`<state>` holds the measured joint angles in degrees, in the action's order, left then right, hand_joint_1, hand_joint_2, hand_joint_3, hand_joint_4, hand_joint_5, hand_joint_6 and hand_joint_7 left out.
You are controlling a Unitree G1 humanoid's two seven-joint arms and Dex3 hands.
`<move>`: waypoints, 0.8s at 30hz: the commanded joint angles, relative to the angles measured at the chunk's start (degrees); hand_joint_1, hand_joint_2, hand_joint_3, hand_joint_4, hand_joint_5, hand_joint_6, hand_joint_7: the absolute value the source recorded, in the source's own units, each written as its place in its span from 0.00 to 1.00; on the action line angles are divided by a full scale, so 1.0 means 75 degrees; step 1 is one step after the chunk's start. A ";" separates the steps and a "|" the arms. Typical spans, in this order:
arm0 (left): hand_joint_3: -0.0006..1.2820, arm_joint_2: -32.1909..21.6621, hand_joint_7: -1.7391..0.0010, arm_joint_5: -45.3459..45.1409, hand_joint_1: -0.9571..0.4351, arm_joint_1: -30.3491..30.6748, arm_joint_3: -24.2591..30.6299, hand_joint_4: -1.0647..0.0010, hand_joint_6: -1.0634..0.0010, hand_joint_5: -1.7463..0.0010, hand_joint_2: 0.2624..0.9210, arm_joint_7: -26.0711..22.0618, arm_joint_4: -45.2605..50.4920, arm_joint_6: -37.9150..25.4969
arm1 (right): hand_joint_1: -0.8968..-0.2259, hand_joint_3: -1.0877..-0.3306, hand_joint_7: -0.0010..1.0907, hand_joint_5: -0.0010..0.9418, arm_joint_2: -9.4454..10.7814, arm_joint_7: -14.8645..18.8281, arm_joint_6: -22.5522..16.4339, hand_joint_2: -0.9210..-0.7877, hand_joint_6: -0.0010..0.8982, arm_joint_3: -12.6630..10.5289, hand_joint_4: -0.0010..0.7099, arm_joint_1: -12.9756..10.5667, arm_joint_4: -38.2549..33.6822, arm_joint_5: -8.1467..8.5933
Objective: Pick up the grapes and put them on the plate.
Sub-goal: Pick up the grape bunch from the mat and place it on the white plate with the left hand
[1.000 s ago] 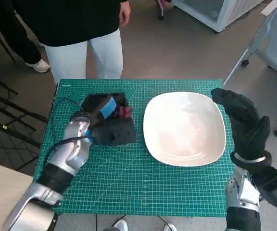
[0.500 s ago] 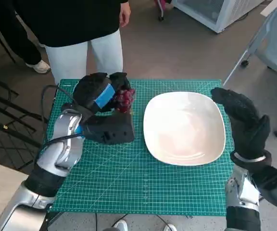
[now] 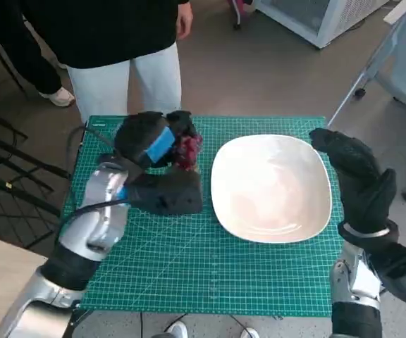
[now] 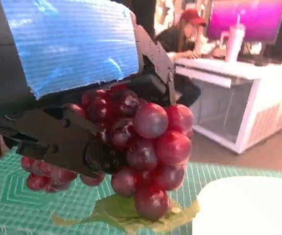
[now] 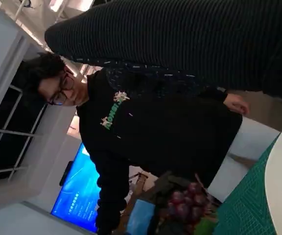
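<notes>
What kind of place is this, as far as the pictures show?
Probably an office or robotics lab, not a home. A green cutting mat covers the small table, a large lit screen hangs over a white desk where a person works, and an office chair on castors stands nearby.

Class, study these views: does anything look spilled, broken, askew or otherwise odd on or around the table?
Nothing stands out. The left hand holds the grapes intact above the green mat, no loose grapes show, and the white plate sits flat and unmarked beside the right hand.
</notes>
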<state>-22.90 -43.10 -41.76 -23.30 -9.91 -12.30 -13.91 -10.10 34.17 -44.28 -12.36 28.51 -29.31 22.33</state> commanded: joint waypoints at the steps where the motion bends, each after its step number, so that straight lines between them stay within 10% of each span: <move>1: 0.03 0.0532 0.43 -0.0141 0.69 -0.0476 -0.0303 0.31 0.35 0.30 0.99 -0.0203 0.0002 -0.0007 | 0.52 0.62 0.36 0.00 -0.0005 0.0005 0.0006 0.00 0.00 -0.0021 0.26 -0.0067 -0.0064 0.0011; 24: 0.13 0.3113 0.40 -0.0038 0.69 -0.3104 -0.1427 0.49 0.45 0.15 1.00 -0.0265 -0.4258 0.0792 | 0.50 0.61 0.35 0.00 -0.0088 0.0070 -0.0071 0.00 0.00 -0.0158 0.26 -0.0245 0.0170 0.0142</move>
<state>-1.56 -43.77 -61.83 -33.54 -12.13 -40.24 -8.59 -10.69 34.38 -44.85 -13.45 28.09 -28.28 22.86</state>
